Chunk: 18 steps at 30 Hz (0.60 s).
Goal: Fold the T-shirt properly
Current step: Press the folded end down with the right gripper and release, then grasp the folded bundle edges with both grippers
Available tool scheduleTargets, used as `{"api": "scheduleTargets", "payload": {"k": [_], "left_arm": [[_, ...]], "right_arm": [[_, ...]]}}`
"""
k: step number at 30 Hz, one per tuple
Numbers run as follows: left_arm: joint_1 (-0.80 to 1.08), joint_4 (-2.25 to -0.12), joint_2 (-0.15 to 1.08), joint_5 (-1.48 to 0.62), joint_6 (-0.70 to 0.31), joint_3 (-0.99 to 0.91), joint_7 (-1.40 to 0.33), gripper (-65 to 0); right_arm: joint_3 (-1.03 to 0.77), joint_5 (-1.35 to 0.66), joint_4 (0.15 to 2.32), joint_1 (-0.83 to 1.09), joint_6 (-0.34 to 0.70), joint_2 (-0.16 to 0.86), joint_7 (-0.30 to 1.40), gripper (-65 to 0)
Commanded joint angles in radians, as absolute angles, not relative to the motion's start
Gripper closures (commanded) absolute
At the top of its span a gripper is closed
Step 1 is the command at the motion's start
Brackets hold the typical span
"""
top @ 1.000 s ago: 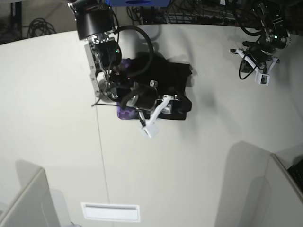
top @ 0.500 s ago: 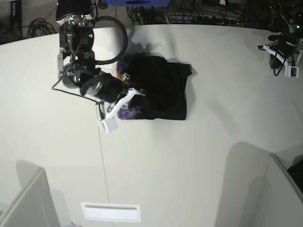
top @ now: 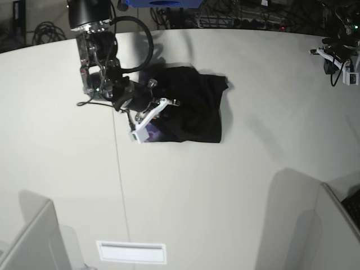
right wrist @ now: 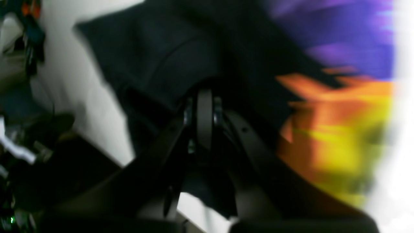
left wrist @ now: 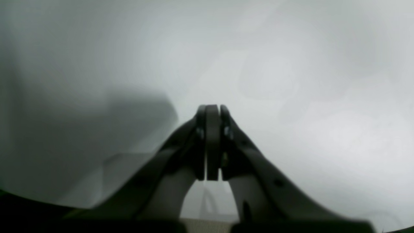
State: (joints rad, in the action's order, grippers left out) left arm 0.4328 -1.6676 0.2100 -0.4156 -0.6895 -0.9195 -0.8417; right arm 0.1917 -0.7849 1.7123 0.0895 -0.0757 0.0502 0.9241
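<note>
The black T-shirt [top: 194,107] lies folded in a rough rectangle on the table, with a strip of purple print at its front left corner. In the right wrist view the black cloth [right wrist: 168,55] shows blurred, with its orange-yellow and purple print at the right. My right gripper [top: 166,103] is over the shirt's left part. Its jaws are pressed together [right wrist: 204,97], and I cannot see cloth between them. My left gripper [top: 336,55] is far off at the table's back right edge, shut [left wrist: 212,111] over bare table.
The pale table [top: 236,197] has a seam line [top: 121,185] running to the front. A white label [top: 131,252] lies near the front edge. Grey partitions stand at the front left [top: 34,242] and front right [top: 332,230]. Cables lie behind the table.
My right gripper swung from the shirt's front to its left edge, then back right over the shirt's left part. The left arm drew away to the far back right.
</note>
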Motion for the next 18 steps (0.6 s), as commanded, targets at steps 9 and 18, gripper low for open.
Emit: {"api": "scheduleTargets", "payload": {"k": [9, 18], "left_arm": [[0.437, -1.684, 0.226, -0.426, -0.698, -0.924, -0.823, 0.0], [0.435, -1.659, 0.229, -0.426, -0.698, -0.928, -0.823, 0.0]], "right_arm": [[0.236, -0.788, 1.689, -0.022, -0.122, -0.065, 0.897, 0.0], [0.449, -0.792, 1.538, -0.216, -0.203, -0.127, 0.897, 0.0]]}}
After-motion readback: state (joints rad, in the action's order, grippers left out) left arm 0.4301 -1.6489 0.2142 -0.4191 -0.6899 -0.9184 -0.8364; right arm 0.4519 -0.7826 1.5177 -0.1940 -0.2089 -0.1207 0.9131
